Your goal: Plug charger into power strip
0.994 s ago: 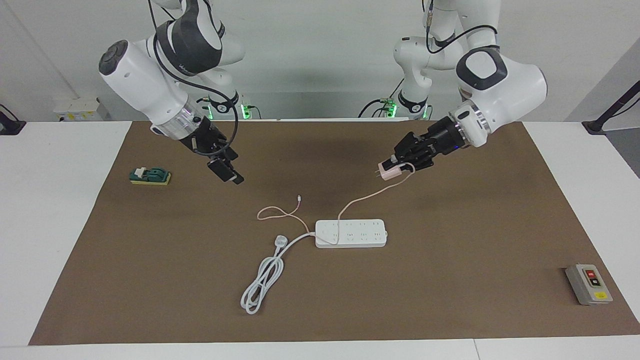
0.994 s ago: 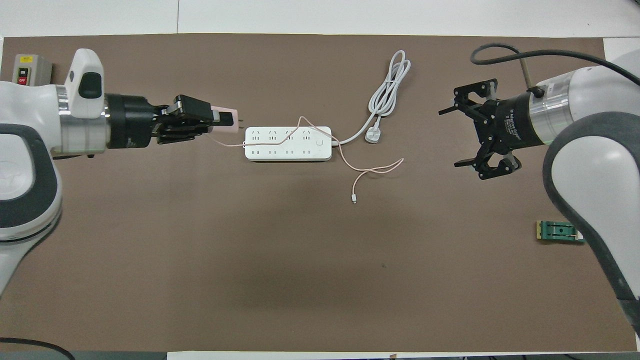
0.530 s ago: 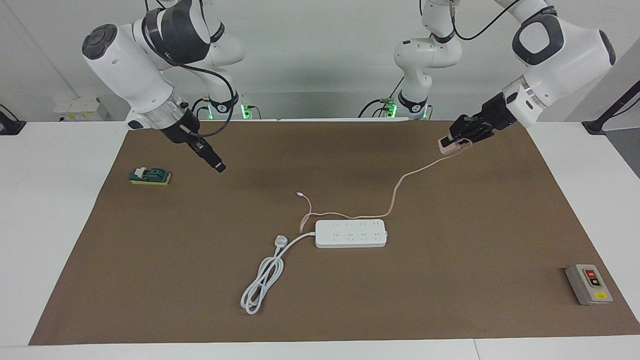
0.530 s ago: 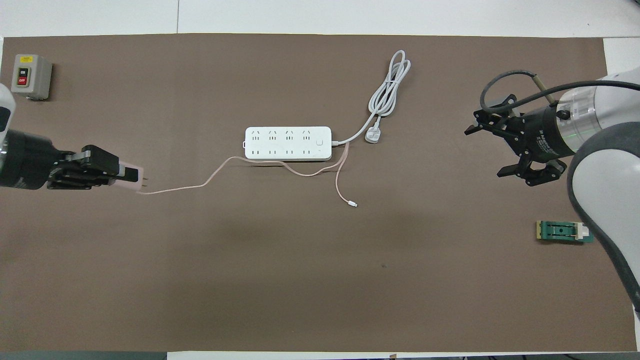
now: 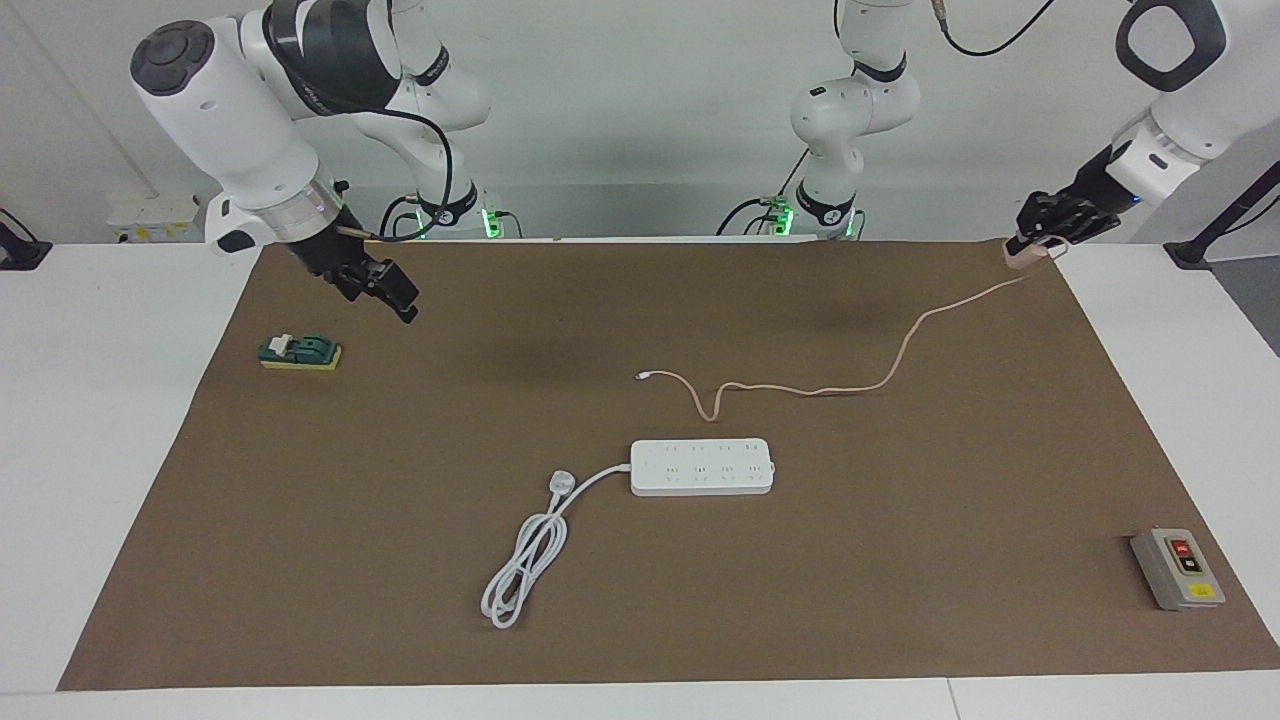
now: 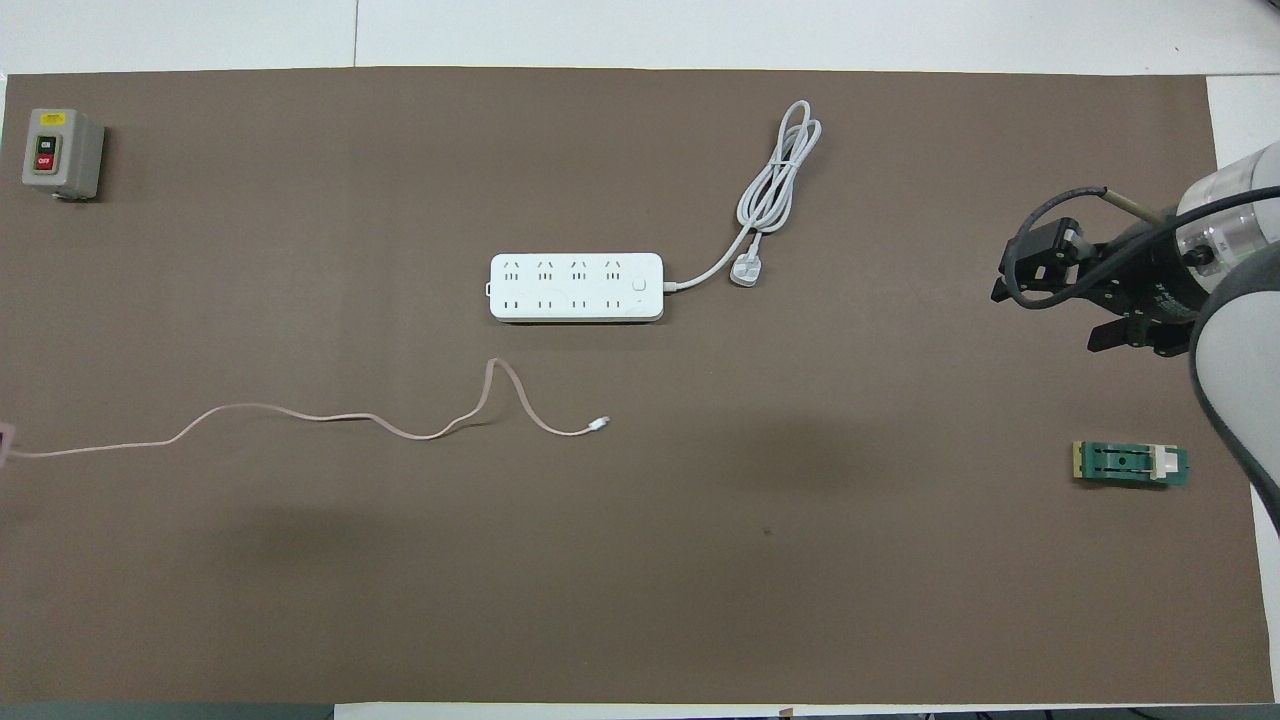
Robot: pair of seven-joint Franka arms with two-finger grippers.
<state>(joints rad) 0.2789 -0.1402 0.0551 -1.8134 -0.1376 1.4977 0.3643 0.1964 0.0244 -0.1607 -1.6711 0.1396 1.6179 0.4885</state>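
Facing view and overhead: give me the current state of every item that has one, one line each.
charger: held up in the left gripper, unplugged, cable trailing on the mat.
power strip: flat on the mat, sockets empty, own plug unconnected.
left gripper: shut on charger.
right gripper: open, empty, in the air near the green block.
grey button box: untouched.

- Facing view: we look from high across the table toward both arm bases, distant enough to take in the whole brown mat;
- Overhead view: we look steeply down from above the robots' end; both views share the mat and power strip, half a turn apart.
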